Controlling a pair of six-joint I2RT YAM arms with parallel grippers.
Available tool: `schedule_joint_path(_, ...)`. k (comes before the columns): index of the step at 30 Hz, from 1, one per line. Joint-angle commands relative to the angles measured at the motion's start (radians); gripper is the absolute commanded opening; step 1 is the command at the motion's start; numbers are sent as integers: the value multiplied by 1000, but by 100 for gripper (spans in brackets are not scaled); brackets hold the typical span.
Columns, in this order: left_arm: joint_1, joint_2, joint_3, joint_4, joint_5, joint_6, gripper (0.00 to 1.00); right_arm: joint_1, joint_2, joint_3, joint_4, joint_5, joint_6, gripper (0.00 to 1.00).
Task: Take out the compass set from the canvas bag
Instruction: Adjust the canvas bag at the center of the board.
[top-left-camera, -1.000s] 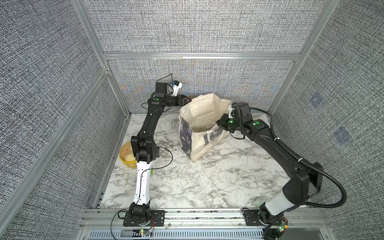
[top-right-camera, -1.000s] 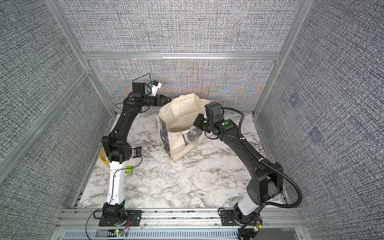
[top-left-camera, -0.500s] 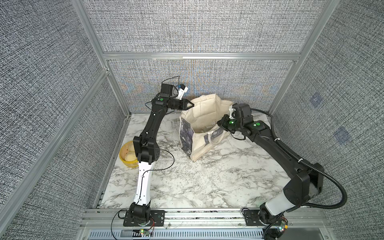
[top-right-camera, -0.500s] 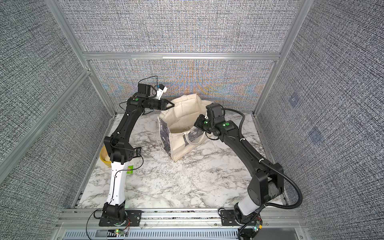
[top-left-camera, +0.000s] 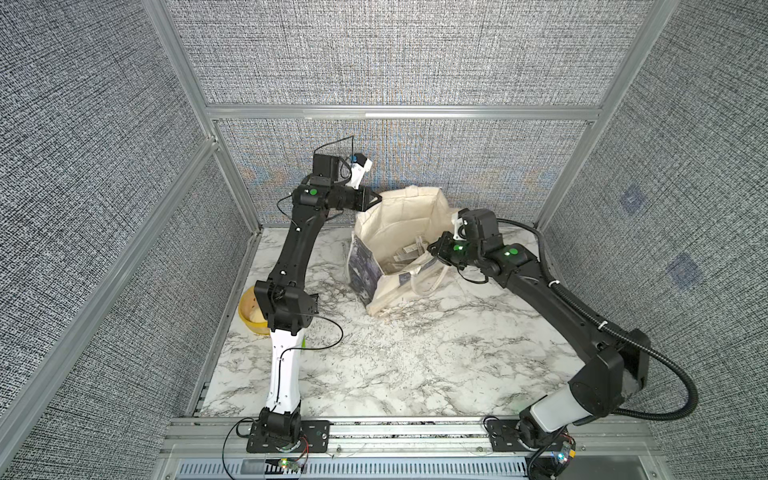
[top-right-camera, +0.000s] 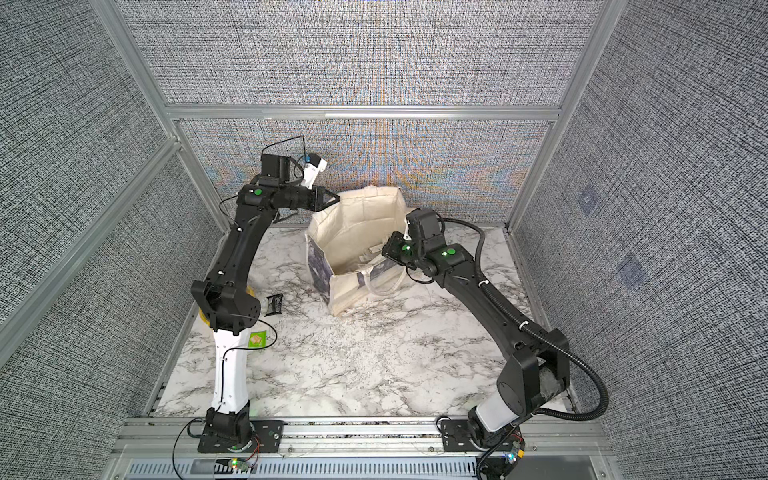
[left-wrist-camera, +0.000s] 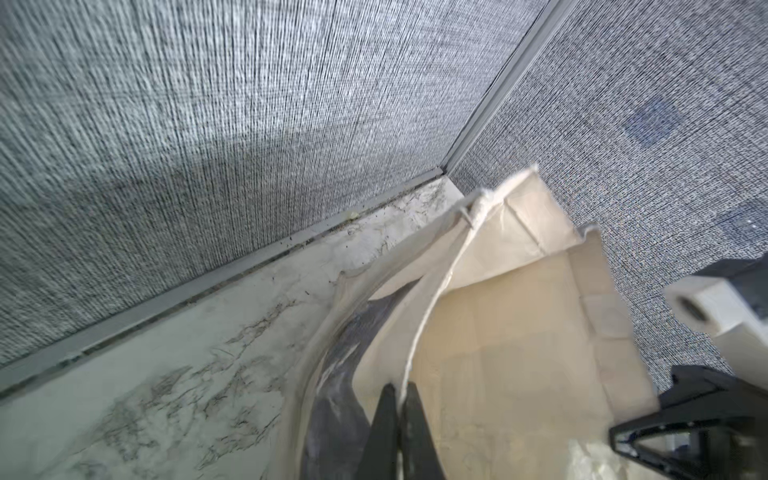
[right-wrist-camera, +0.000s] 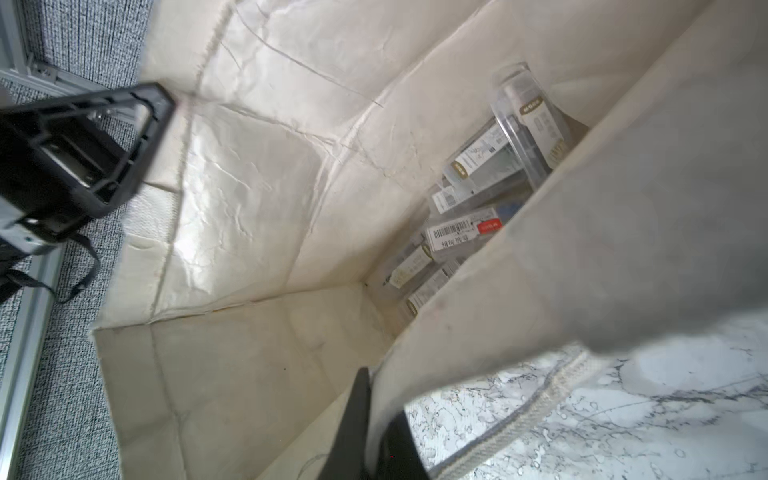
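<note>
The canvas bag (top-left-camera: 399, 224) (top-right-camera: 357, 224) stands open at the back of the marble table, its cream lining showing. My left gripper (top-left-camera: 376, 199) (left-wrist-camera: 398, 388) is shut on the bag's rim (left-wrist-camera: 419, 332) at its back left corner. My right gripper (top-left-camera: 432, 249) (right-wrist-camera: 376, 395) is shut on the rim (right-wrist-camera: 519, 332) on the opposite side, and a loop handle (right-wrist-camera: 540, 395) hangs below it. Several clear plastic packs (right-wrist-camera: 490, 178) (top-left-camera: 405, 253) with printed labels lie at the bottom of the bag. Which of them is the compass set I cannot tell.
A yellow bowl (top-left-camera: 249, 311) sits at the table's left edge behind the left arm. A small black item (top-right-camera: 274, 304) and a green packet (top-right-camera: 257, 340) lie near it. The back wall (top-left-camera: 415, 166) is close behind the bag.
My left gripper moved right to the bag's back left corner and closed on the rim there. The right gripper has kept its hold on the opposite rim.
</note>
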Motion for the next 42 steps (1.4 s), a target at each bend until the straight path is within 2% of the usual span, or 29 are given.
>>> schedule_joint_path(1,3,-52,2,111,12,9,0,39,6,18,62,9,18,0)
schedule_joint_path(5,-10,-89,-67,123,45,7,0,85,0,-29,80,39,31,0)
schedule_joint_path(12,-70,-194,-282,67,5,110,0,128,-122,-229,70,111,15,2)
schedule_joint_path(16,-81,-268,-415,110,19,118,0,131,-217,-328,19,119,-38,23)
schedule_joint_path(20,-83,-322,-454,119,25,124,0,132,-364,-338,-125,75,-175,34)
schedule_joint_path(23,-87,-334,-451,105,24,135,0,131,-507,-325,-200,95,-300,35)
schedule_joint_path(27,-96,-348,-449,69,16,153,0,138,-638,-307,-146,138,-464,35)
schedule_joint_path(31,-106,-355,-443,17,13,177,0,179,-579,-264,-16,86,-673,35)
schedule_joint_path(33,-107,-370,-466,17,14,180,0,210,-492,-260,63,73,-813,32)
schedule_joint_path(35,-110,-383,-486,24,15,176,0,228,-385,-256,119,108,-891,30)
schedule_joint_path(37,-112,-393,-499,24,19,165,0,243,-274,-235,141,206,-892,27)
schedule_joint_path(39,-115,-411,-523,30,26,148,0,257,-182,-222,146,319,-838,25)
schedule_joint_path(42,-127,-451,-559,35,27,130,0,258,-121,-256,198,374,-760,26)
